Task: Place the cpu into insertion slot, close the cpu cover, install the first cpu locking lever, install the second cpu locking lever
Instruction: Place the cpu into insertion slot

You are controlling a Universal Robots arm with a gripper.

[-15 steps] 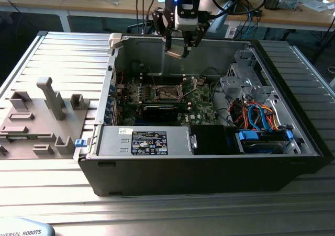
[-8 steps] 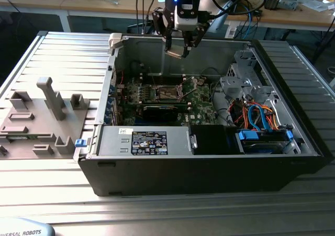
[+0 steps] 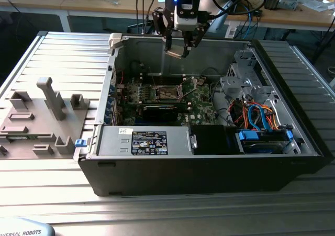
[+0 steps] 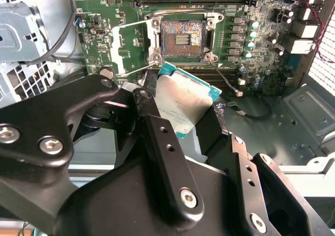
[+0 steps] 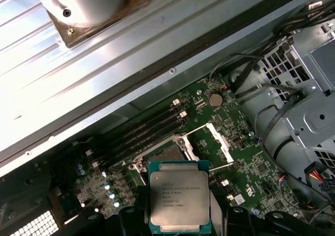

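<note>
My gripper [image 3: 178, 51] hangs over the open computer case, shut on the cpu [image 4: 181, 103], a silver-topped square chip with a teal edge. The black fingers [image 4: 152, 122] clamp two opposite sides of the chip. In the first wrist view the cpu [image 5: 179, 195] hovers just in front of the insertion slot [image 5: 165, 153] and covers part of it. The insertion slot [image 4: 181, 38] lies bare on the green board, its contact field showing. The cpu cover [image 4: 127, 49] is swung open beside the slot, a thin silvery frame. From the exterior view the slot [image 3: 168, 93] sits well below the gripper.
A power supply [image 3: 142, 141] fills the case's near side. A drive cage with blue and orange cables [image 3: 255, 115] stands at the exterior view's right. Memory slots [image 5: 144, 131] run beside the socket. A grey fixture plate [image 3: 36, 122] lies outside the case at the exterior view's left.
</note>
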